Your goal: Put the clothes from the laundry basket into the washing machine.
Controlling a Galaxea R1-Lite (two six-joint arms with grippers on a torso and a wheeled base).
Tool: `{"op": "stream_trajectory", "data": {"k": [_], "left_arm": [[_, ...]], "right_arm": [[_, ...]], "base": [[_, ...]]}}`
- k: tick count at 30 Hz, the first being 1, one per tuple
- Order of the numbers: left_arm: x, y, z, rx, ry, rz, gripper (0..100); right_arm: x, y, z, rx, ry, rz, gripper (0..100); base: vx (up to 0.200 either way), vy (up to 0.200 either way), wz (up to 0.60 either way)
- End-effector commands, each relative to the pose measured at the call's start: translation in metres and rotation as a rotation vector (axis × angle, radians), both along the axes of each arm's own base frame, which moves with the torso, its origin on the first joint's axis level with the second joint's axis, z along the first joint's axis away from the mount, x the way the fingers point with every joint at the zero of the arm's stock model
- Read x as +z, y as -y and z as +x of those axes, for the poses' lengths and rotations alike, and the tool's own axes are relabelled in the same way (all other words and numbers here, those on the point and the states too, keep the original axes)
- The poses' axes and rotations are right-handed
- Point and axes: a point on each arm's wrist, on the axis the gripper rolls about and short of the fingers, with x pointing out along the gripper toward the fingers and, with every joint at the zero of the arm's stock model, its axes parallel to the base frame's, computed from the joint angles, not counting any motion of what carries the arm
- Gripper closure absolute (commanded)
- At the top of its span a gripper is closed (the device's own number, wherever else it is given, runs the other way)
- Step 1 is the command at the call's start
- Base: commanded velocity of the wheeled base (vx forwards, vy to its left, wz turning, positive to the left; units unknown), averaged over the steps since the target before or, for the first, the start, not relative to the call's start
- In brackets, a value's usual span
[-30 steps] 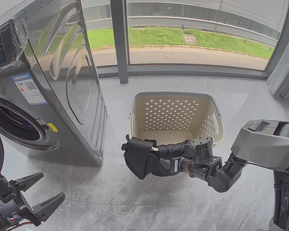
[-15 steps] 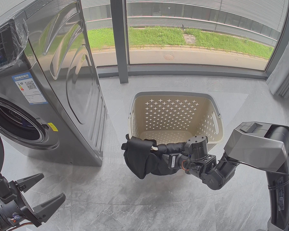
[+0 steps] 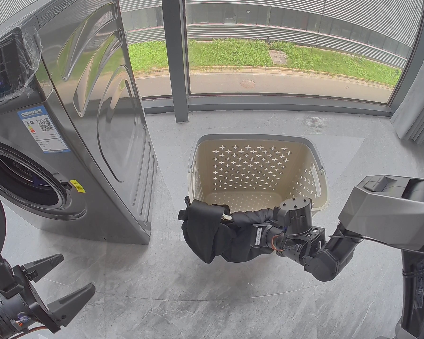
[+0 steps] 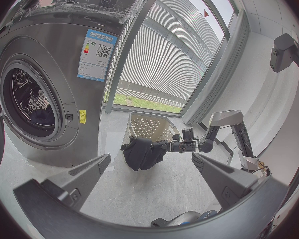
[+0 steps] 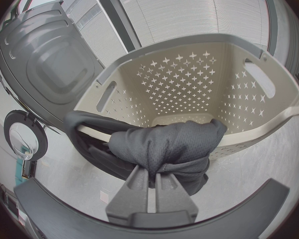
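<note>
A black garment (image 3: 212, 234) hangs over the near rim of the cream laundry basket (image 3: 256, 165), draped down its outside. My right gripper (image 3: 249, 235) is shut on the garment's right end, just in front of the basket; in the right wrist view the fingers (image 5: 151, 178) pinch the dark cloth (image 5: 166, 146). The grey washing machine (image 3: 56, 118) stands at left with its round opening (image 3: 23, 180) open; a dark item lies in the drum (image 4: 41, 117). My left gripper (image 3: 59, 281) hangs open low at the near left, its fingers (image 4: 86, 173) spread wide.
A floor-to-ceiling window with a dark post (image 3: 174, 48) runs behind the basket. The washer door (image 5: 25, 140) is swung open at the machine's left. Grey curtains (image 3: 421, 104) hang at far right. Bare grey tiled floor (image 3: 174, 283) lies between machine and basket.
The right arm pushed a little left toward the garment, then drew back right again, and has just closed on it. The garment and the left gripper stayed where they were.
</note>
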Motion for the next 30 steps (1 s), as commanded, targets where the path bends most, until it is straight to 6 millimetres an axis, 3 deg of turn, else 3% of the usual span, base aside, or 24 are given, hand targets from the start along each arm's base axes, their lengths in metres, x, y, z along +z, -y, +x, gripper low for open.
{"op": "stream_trajectory", "data": {"k": [1,15,20,24,30], "left_arm": [[0.002,0.0,0.0,0.0,0.007,-0.005,0],[0.0,0.0,0.0,-0.001,0.006,0.007,0],[-0.001,-0.001,-0.001,0.0,0.005,0.009,0],[-0.006,-0.003,-0.001,0.031,-0.001,0.026,0],[-0.008,-0.009,-0.004,0.087,0.031,0.047,0]], "right_arm": [[0.043,0.009,-0.019,0.009,0.072,0.042,100],[0.137,0.03,-0.077,0.065,0.252,0.169,100],[0.152,0.034,-0.093,0.09,0.288,0.195,100],[0.177,0.042,-0.115,0.145,0.357,0.245,100],[0.18,0.05,-0.13,0.195,0.422,0.265,100]], "base": [[0.0,0.0,0.0],[0.0,0.0,0.0],[0.0,0.0,0.0],[0.0,0.0,0.0],[-0.033,0.0,0.0]]}}
